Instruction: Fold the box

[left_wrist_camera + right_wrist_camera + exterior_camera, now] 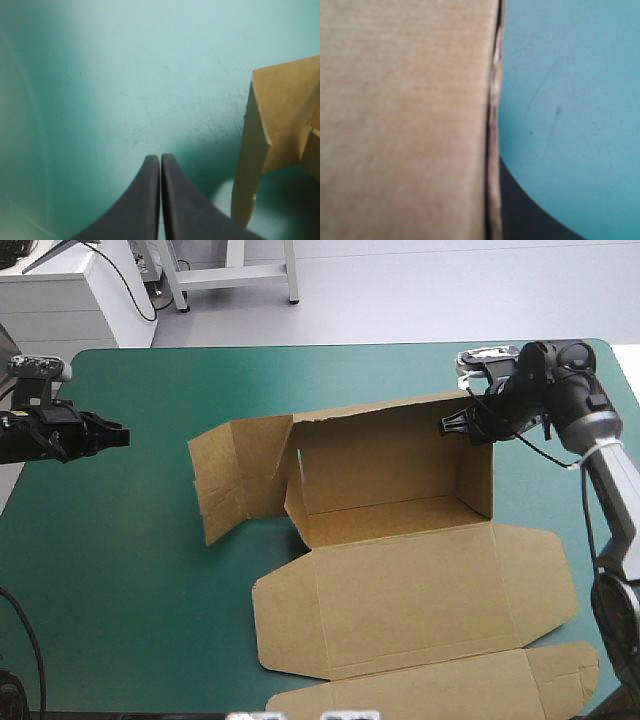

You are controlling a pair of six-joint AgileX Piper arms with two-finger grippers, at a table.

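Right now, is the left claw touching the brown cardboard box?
No: the left claw, shut, hangs over bare teal-green table cover, with a gap between it and the brown cardboard box standing off to one side.

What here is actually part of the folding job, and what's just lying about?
Part of the job:
brown cardboard box, walls partly raised
right black-fingered gripper, shut on its wall
left gripper, shut, clear of it

Lying about:
only the teal-green table cover

The left arm (45, 432) is black, the right arm (560, 390) black and silver-grey, with finned black jaws.
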